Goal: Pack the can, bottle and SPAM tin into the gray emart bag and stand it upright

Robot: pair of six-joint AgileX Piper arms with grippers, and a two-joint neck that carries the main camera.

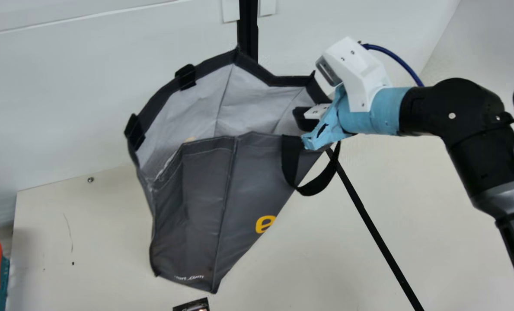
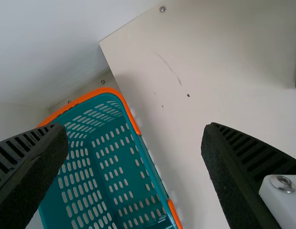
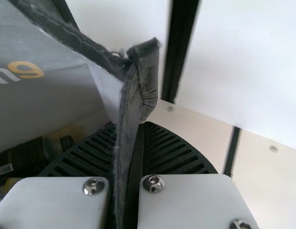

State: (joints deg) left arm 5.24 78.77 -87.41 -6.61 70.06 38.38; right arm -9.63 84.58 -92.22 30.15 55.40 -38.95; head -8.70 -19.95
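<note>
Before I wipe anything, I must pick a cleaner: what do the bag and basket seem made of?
Bag: probably coated fabric, slightly satiny, given its creases and stitched edges. Basket: likely moulded plastic, smooth teal, orange-trimmed, given its slotted walls.

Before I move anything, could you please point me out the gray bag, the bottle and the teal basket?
Gray bag [image 1: 196,207]: main view, on its outer wall.
Bottle [image 3: 29,155]: right wrist view, on its dark body.
Teal basket [image 2: 105,90]: left wrist view, on its orange rim.
</note>
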